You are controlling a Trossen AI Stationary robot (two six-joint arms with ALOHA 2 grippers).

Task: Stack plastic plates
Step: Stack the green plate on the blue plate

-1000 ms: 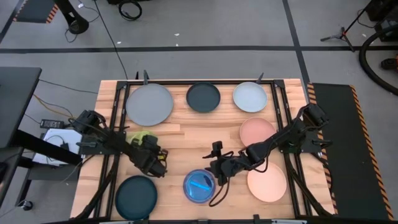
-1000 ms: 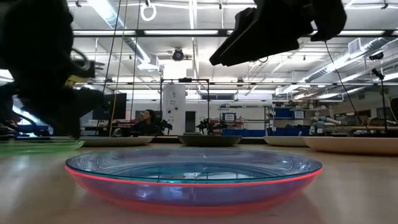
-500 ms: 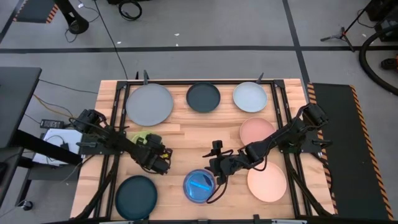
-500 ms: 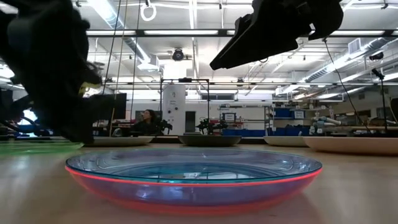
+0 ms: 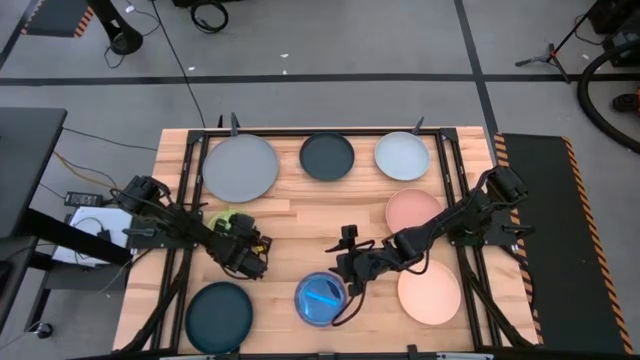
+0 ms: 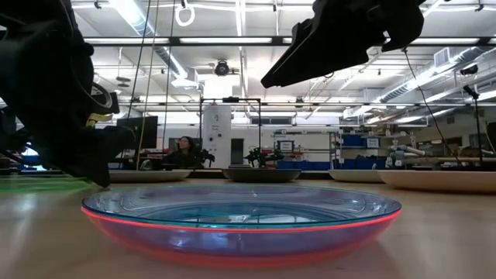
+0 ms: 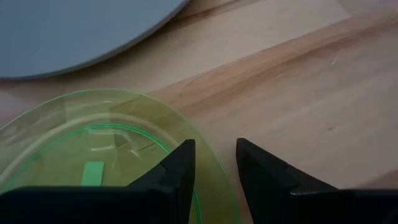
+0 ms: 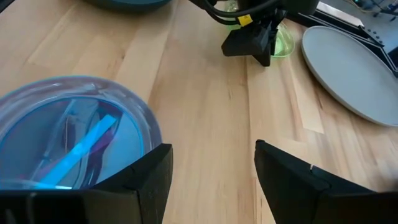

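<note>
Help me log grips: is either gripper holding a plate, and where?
Left gripper doesn't hold the translucent green plate yet; its fingers are open astride the rim. Right gripper holds nothing.

Overhead, table-level, perhaps two wrist close-ups

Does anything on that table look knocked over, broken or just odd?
Nothing looks spilled or broken. The plates lie flat and apart on the table, except a clear blue plate already sitting on a red one. The left gripper has its fingers astride the rim of a clear green plate.
</note>
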